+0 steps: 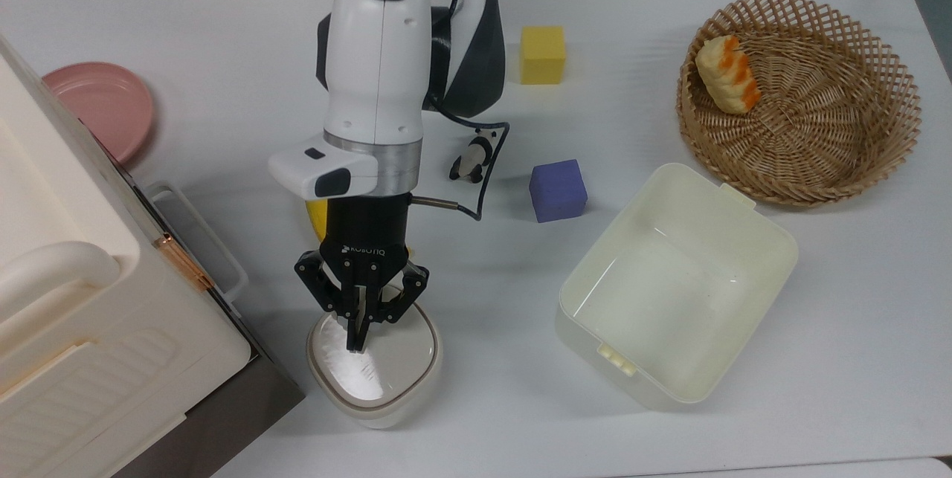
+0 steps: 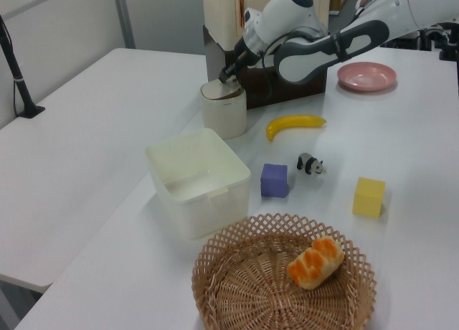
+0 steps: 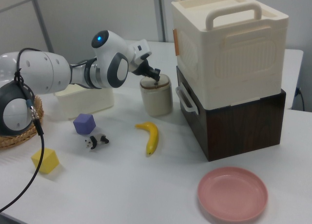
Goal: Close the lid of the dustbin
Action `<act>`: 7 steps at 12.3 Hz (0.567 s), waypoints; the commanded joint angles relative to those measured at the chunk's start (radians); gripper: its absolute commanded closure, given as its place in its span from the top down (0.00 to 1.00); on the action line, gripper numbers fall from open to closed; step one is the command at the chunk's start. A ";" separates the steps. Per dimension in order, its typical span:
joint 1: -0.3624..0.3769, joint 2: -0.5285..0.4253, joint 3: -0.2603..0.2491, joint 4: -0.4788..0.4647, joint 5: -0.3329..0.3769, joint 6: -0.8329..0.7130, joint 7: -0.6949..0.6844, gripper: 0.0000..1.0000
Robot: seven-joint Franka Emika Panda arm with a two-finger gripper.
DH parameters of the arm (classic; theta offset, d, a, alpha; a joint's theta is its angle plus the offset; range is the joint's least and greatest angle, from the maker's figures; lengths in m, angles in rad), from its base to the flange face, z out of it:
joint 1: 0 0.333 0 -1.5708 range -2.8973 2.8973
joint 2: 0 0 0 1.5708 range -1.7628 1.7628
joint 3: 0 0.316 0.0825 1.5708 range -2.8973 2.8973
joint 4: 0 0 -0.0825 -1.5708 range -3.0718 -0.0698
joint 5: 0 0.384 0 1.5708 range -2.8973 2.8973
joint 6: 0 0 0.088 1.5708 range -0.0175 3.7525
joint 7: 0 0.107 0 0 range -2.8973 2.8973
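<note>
The small cream dustbin (image 1: 387, 415) stands near the table's front edge in the top view, beside the big storage box. Its beige lid (image 1: 398, 359) lies flat across the bin's top. My gripper (image 1: 355, 340) points down with its fingers together, tips resting on the lid near its back edge, holding nothing. In the left view the dustbin (image 2: 224, 115) sits at the table's far end, the gripper (image 2: 224, 77) touching the lid (image 2: 215, 92). In the right view the gripper (image 3: 156, 78) meets the top of the dustbin (image 3: 156, 100).
A large white storage box (image 1: 74, 299) stands close to the bin on the top view's left. A banana (image 3: 152, 136), panda toy (image 1: 470, 158), purple cube (image 1: 558, 190) and yellow cube (image 1: 542, 54) lie behind. A cream tub (image 1: 677, 285), wicker basket (image 1: 818, 91) and pink plate (image 1: 100, 106) are further off.
</note>
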 commanded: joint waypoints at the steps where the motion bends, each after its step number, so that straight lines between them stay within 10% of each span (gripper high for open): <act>1: 0.014 -0.041 -0.016 -0.089 0.004 -0.005 -0.041 0.07; 7: 0.019 -0.029 -0.014 -0.137 0.004 -0.005 -0.054 0.07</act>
